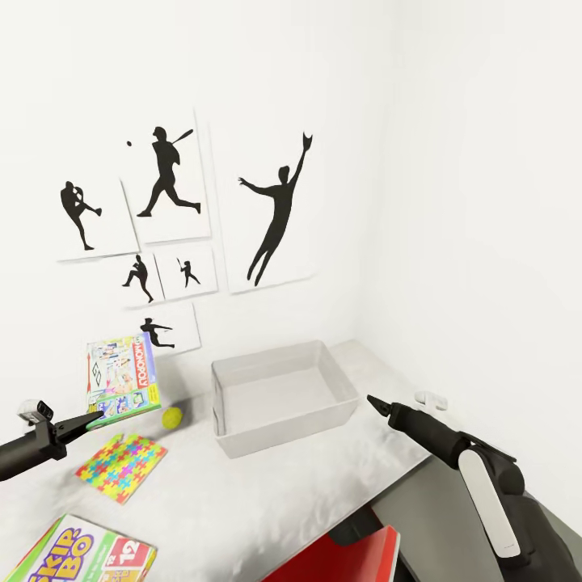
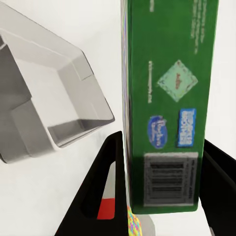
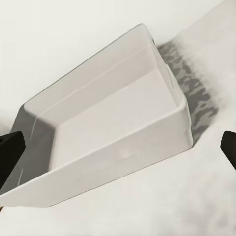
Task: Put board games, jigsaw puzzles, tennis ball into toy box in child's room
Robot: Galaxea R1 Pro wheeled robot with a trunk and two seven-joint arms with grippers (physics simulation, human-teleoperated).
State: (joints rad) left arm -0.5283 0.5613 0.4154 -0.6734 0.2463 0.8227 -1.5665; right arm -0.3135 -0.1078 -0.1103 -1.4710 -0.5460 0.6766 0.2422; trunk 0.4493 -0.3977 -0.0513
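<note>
The white walls (image 1: pixel 453 162) meet in a corner far beyond both pincers, the left one hung with black sports silhouettes (image 1: pixel 275 214) on white panels above and behind the left pincer. Under both arms runs the pale speckled table (image 1: pixel 267 501), its near edge dropping to a red object (image 1: pixel 356 558) below the right arm.

The toy box (image 1: pixel 283 396) sits on the table between the two pincers, nearer the right one, open-topped and holding nothing. In the right wrist view the toy box (image 3: pixel 113 132) lies straight ahead of the fingers, with bare table between them and its near wall. Nothing stands between the right pincer and the box.

The left pincer (image 1: pixel 93 419) is clamped on a white-green board game (image 1: pixel 123 380), which stands nearly upright above the table, up and to the right of the fingertips. In the left wrist view the game's green edge (image 2: pixel 169 108) with its barcode is squeezed between the black fingers (image 2: pixel 101 182), the box (image 2: pixel 54 93) beyond it to one side.

A Skip-Bo game (image 1: pixel 85 554) lies flat below the left arm. A jigsaw puzzle (image 1: pixel 121 465) lies flat just below and right of the left pincer. The tennis ball (image 1: pixel 172 417) rests on the table right of that pincer, between the held game and the toy box.

The right pincer (image 1: pixel 373 402) hovers just right of the box; its dark fingertips (image 3: pixel 11 152) stand apart at the edges of the right wrist view, holding nothing. The small white object (image 1: pixel 431 398) beyond it is the arm's own wrist camera.
</note>
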